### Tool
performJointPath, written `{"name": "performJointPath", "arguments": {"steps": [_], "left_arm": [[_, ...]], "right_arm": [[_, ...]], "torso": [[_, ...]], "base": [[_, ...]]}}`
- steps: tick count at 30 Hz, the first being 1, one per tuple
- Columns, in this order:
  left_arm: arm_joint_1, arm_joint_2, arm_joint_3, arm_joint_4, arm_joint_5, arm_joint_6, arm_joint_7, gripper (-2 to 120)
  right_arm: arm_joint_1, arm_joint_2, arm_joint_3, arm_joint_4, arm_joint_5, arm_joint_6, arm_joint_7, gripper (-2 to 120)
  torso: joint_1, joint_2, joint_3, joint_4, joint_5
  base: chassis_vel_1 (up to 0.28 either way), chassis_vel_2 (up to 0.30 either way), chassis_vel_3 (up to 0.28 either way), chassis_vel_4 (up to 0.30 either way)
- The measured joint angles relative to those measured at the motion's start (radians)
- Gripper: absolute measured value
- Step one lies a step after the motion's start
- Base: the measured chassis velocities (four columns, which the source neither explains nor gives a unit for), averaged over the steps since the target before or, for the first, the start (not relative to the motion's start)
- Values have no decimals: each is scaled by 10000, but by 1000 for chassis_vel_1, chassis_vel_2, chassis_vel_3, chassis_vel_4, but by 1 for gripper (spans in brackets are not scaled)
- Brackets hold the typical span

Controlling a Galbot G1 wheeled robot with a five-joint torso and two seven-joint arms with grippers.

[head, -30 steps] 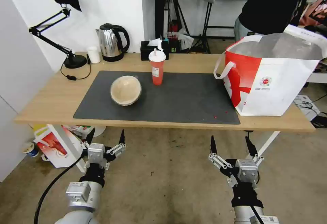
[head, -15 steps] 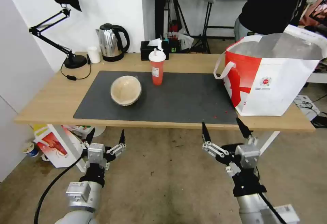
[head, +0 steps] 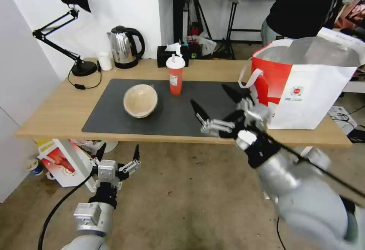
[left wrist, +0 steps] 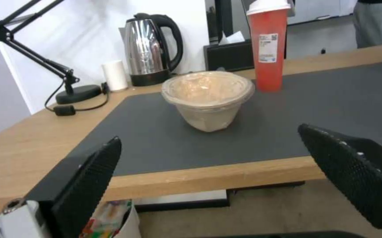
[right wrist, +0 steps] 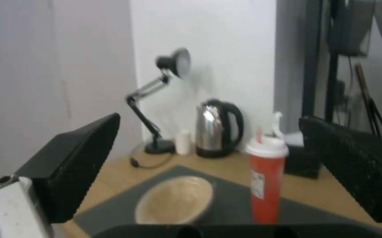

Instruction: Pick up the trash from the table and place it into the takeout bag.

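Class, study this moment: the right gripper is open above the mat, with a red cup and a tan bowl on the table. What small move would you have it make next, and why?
Probably carry the right gripper a little farther toward the red cup. Its fingers are spread and hold nothing. It hangs over the mat, short of the cup, which stands upright nearer to it than the tan bowl. The left gripper is parked below the table edge.

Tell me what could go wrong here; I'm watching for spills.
The right gripper is over the mat with jaws open, facing the tall red cup. The cup is narrow and upright, so a glancing touch might tip it. The tan bowl sits close beside it and could get bumped. The left gripper hangs below the table.
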State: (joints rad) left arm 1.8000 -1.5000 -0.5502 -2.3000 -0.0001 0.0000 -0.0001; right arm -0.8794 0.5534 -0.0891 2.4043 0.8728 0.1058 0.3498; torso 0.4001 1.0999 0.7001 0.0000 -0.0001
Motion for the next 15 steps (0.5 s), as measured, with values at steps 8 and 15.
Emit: {"name": "performJointPath", "arguments": {"steps": [8,15], "left_arm": [[0,0,2,0,0,0,1,100],[0,0,2,0,0,0,1,100]], "right_arm": [[1827,312,-834,-667,1060,-1330,704,100],[2288,410,-833,-1240,1346,-2611,1392,100]], "torso": [[1,0,0,0,-1],[0,2,0,-3,1]], "base": [[0,0,0,0],[0,0,0,0]]}}
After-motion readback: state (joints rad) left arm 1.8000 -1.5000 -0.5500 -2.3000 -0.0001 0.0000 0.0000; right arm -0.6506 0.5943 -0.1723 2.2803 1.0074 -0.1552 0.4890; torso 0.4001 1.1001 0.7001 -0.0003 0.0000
